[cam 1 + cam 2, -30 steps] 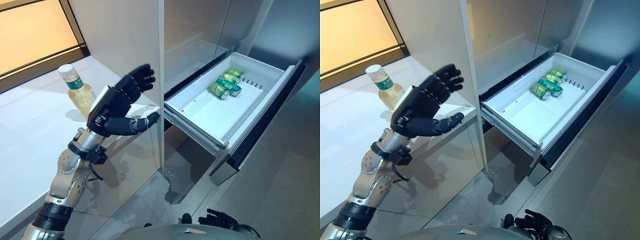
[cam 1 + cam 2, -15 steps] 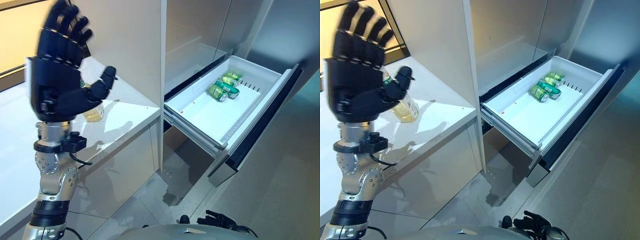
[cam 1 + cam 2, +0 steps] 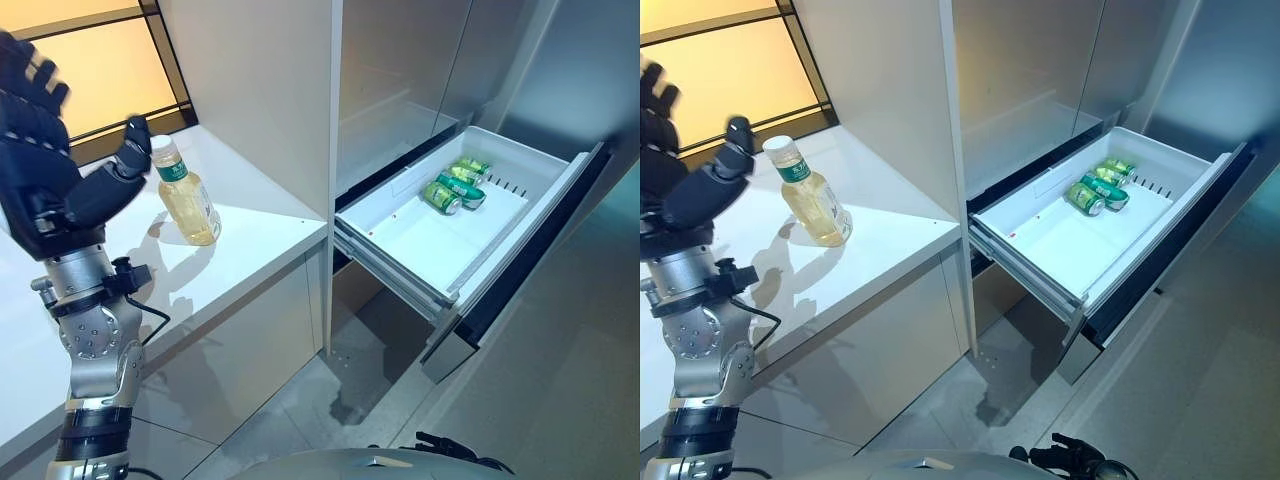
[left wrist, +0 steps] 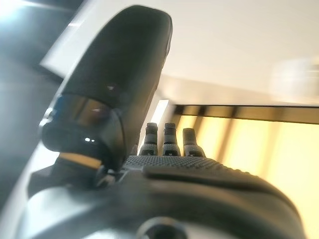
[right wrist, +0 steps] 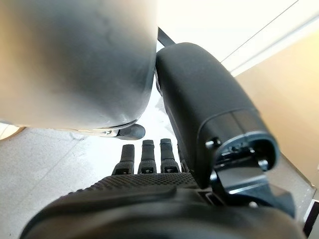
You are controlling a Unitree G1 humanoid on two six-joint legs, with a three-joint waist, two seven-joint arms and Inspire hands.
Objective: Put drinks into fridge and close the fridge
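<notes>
A clear bottle (image 3: 186, 201) of yellow drink with a green label and white cap stands upright on the white counter (image 3: 255, 235). My left hand (image 3: 45, 175) is raised to the left of the bottle, open, its thumb near the cap and apart from it. Its straight fingers (image 4: 169, 137) show in the left wrist view. The fridge drawer (image 3: 405, 268) is pulled out, with green cans (image 3: 455, 185) lying at its far end. My right hand (image 3: 1072, 461) hangs low, with relaxed fingers (image 5: 147, 152), and holds nothing.
A tall grey cabinet panel (image 3: 270, 90) stands between the counter and the fridge. The open drawer's dark front (image 3: 520, 270) juts out over the grey tiled floor (image 3: 560, 390). A yellow-lit window (image 3: 100, 75) lies behind the counter.
My left hand has swung up and to the left, away from in front of the bottle, which now stands in full sight. The view has shifted a little.
</notes>
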